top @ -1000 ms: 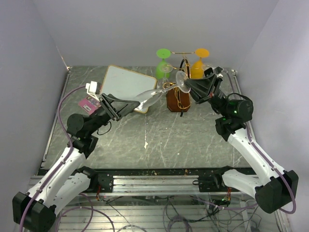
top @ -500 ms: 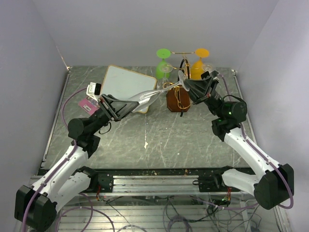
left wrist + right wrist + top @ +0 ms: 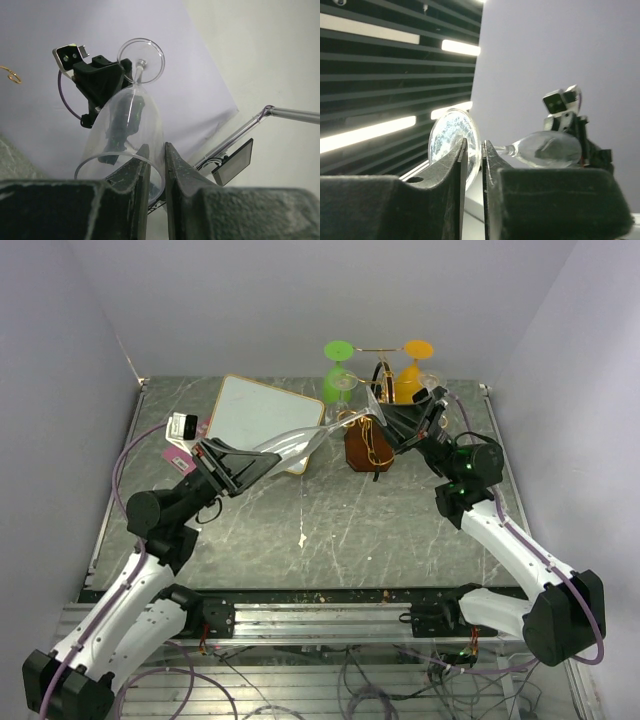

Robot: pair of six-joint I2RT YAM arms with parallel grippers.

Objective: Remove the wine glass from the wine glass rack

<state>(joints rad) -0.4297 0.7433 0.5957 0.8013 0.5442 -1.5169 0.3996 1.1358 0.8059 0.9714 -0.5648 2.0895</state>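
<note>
A clear wine glass (image 3: 305,440) lies on its side in the air between my two grippers, left of the wine glass rack (image 3: 368,445). My left gripper (image 3: 268,460) is shut on the rim of its bowl (image 3: 127,125); the glass wall sits between the left gripper's (image 3: 157,157) fingers. My right gripper (image 3: 387,418) pinches the edge of the round foot (image 3: 451,141), with the stem and bowl (image 3: 547,149) reaching away to the left of the right gripper (image 3: 481,152). The rack's gold wire arms (image 3: 380,365) rise from a brown block base.
A green glass (image 3: 338,370) and an orange glass (image 3: 410,375) hang upside down on the rack behind the grippers. A white square board (image 3: 255,410) lies at the back left, with a pink card (image 3: 180,456) beside it. Grey walls close in on the table.
My left gripper's jaws have closed on the bowl's rim. Both arms and the glass have shifted a little to the left; the right gripper still straddles the foot.
</note>
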